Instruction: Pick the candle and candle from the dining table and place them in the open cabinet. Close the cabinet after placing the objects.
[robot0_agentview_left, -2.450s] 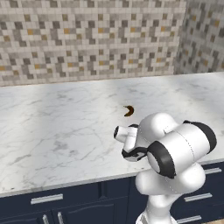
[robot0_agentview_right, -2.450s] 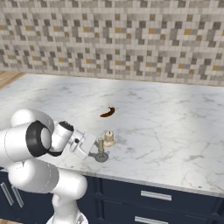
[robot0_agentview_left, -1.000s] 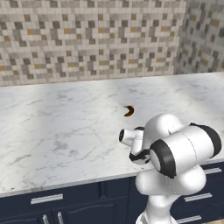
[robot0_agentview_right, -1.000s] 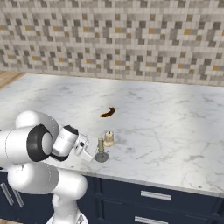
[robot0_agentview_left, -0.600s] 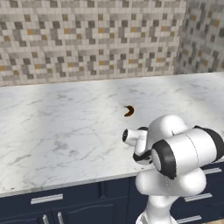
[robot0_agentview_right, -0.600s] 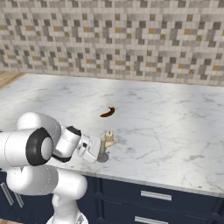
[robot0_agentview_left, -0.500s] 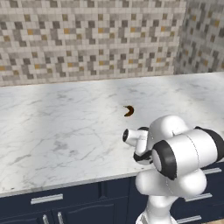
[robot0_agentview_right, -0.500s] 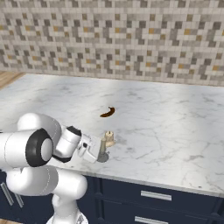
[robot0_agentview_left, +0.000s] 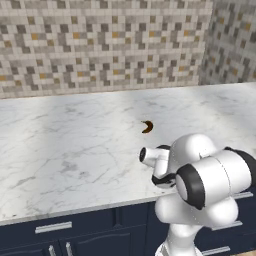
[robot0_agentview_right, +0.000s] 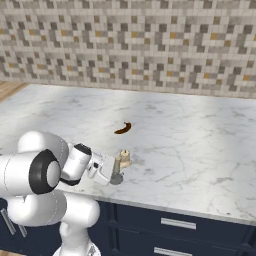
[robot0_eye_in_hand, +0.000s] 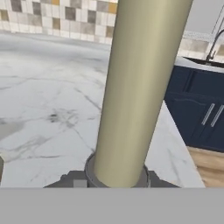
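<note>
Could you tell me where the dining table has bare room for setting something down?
The dining table is bare left of the pastry and back to the tiled wall. The front edge is crowded: the gripper holds the taper candle beside the cream candle.

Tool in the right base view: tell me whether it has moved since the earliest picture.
Yes. The tool has slid right along the marble table and shut on the olive taper candle, which stands beside the cream candle.

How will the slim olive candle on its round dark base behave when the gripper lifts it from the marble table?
The olive taper candle looks straight and rigid, so it will probably not bend. Its smooth, round shaft may slip or turn in the gripper, which is shut on it low, near the dark round base. Tall and narrow, it would likely tip easily if pushed.
</note>
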